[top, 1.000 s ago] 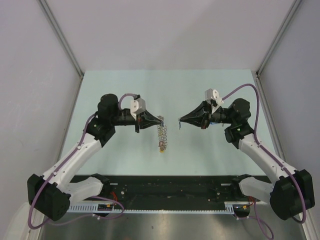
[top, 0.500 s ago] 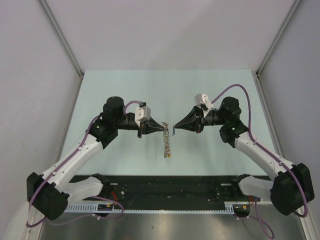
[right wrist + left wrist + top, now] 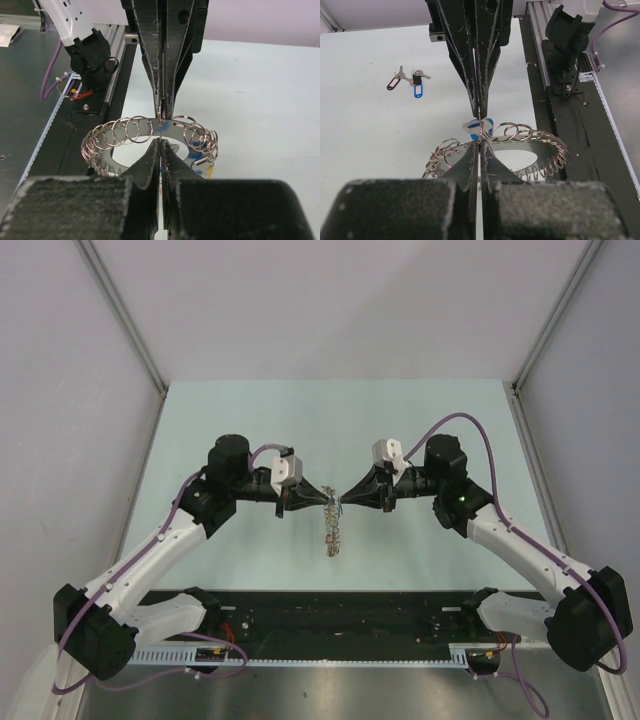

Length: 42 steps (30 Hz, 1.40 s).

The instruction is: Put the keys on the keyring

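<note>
Left gripper, jaws pinched on the keyring, holds it off the table as a steady target. Right gripper, nipping a blue-tagged key, meets it tip to tip, seemingly for threading.

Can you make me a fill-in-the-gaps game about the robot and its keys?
1. The left gripper is pinching the big silver ____.
2. The right gripper holds a key with a ____ tag.
3. Three loose keys lie on the ____.
Missing words: keyring; blue; table.
</note>
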{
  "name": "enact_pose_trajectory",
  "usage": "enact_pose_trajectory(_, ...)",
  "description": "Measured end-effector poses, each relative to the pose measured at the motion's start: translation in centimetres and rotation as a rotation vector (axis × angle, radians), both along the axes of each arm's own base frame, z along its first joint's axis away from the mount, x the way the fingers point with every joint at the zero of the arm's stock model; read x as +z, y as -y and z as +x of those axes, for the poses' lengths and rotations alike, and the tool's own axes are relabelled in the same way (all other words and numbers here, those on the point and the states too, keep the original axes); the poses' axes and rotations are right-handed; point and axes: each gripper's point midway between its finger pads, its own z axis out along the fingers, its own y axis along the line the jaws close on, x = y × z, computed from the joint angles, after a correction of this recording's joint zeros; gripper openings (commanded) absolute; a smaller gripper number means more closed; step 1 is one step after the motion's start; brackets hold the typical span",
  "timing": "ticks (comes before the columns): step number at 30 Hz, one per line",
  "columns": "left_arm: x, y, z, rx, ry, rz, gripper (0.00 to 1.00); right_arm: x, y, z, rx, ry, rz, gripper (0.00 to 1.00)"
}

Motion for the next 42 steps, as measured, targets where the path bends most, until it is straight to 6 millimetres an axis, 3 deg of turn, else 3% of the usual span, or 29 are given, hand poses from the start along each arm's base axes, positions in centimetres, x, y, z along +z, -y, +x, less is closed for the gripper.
enact_pose_trajectory(11, -1.1, -0.4, -0.2, -0.02, 0.056, 0.039, 0.0, 0.4, -0.2, -0.9, -0.019, 0.11, -0.031, 0.0)
enact_pose_trajectory(23, -0.5, -1.0, -0.5, -0.024, 0.154, 0.04, 0.0, -0.1, -0.8, -1.4, -0.023, 0.18, -0.078, 0.0)
enact_pose_trajectory(42, -0.2, -1.0, -0.7, -0.025, 0.167, 0.036, 0.0, 0.5, -1.4, -1.6, -0.075, 0.262, -0.106, 0.0)
